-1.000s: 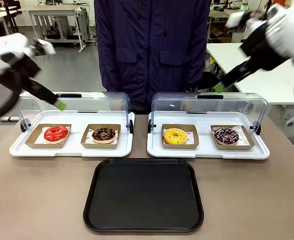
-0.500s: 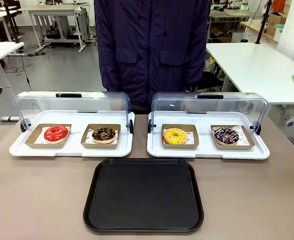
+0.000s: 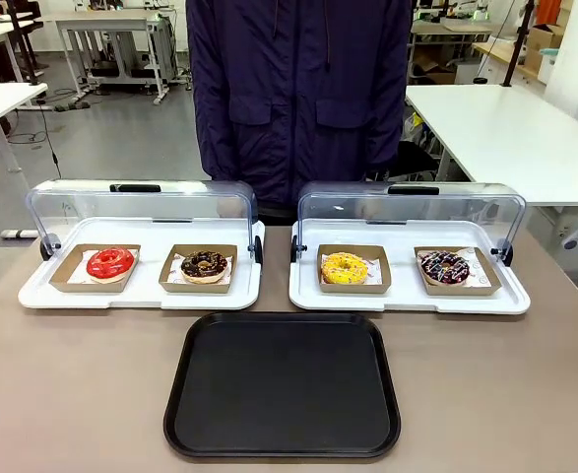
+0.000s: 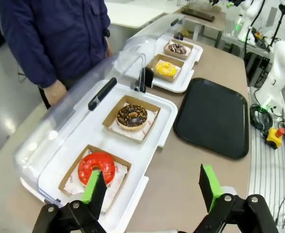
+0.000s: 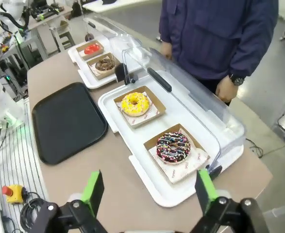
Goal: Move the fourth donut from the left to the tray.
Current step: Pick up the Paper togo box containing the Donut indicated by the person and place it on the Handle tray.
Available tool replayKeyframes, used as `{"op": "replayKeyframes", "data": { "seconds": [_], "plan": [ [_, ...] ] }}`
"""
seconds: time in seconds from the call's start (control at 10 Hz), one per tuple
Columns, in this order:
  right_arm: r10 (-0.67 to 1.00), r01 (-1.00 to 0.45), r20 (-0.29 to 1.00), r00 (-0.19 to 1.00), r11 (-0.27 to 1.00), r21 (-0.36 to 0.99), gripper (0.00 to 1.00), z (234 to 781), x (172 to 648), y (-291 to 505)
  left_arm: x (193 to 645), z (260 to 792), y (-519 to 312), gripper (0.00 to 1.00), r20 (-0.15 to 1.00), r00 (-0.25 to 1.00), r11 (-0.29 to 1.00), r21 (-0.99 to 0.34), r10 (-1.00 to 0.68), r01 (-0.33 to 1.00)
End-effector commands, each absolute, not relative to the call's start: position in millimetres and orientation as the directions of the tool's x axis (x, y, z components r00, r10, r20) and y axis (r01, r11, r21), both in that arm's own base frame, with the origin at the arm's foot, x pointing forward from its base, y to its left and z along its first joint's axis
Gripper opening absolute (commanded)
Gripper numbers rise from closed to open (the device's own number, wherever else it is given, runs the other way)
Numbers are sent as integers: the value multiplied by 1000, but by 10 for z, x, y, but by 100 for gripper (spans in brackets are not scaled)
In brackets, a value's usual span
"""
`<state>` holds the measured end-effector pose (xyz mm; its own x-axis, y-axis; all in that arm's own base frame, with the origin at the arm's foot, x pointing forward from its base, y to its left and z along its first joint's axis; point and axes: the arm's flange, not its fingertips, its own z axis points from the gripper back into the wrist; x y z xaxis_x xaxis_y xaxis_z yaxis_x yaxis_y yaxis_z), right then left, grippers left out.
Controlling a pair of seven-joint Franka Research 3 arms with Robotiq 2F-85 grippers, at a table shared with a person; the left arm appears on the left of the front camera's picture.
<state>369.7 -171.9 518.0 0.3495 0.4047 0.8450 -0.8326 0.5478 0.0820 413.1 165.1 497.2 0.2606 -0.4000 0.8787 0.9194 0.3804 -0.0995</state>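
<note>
The fourth donut [image 3: 445,266] is dark chocolate with pink and white sprinkles and sits in a brown cardboard holder at the right end of the right white tray; it shows again as the fourth donut [image 5: 173,147] and the fourth donut [image 4: 177,48]. The black tray [image 3: 283,385] lies flat in front of the two white trays, also seen as the tray [image 5: 68,121] and the tray [image 4: 214,118]. My left gripper [image 4: 152,187] hangs open high over the table's left end. My right gripper [image 5: 148,188] hangs open high over the right end, nothing between its fingers.
A red donut [image 3: 109,262], a chocolate crumb donut [image 3: 205,264] and a yellow donut [image 3: 345,267] sit in holders on white trays [image 3: 141,294] with raised clear lids [image 3: 412,209]. A person [image 3: 298,89] in a dark jacket stands at the far edge.
Both arms have swung outward, leaving the front view. The donuts, lids and black tray have not moved.
</note>
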Motion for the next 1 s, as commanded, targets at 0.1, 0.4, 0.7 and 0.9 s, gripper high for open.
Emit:
{"op": "replayKeyframes", "data": {
  "seconds": [0.1,0.4,0.7,0.9],
  "plan": [
    [392,-847,869,303,529,57,100,5193,3761,-1797,4138,5049,1645,100,906,185,364,-37,-381,931],
    [395,-839,858,329,539,74,100,5142,3728,-1779,4128,5025,1640,100,892,222,376,-64,-394,924],
    [395,-839,858,329,539,74,100,5142,3728,-1779,4128,5025,1640,100,892,222,376,-64,-394,924],
    [395,-839,858,329,539,74,100,5142,3728,-1779,4128,5025,1640,100,892,222,376,-64,-394,924]
  ]
}}
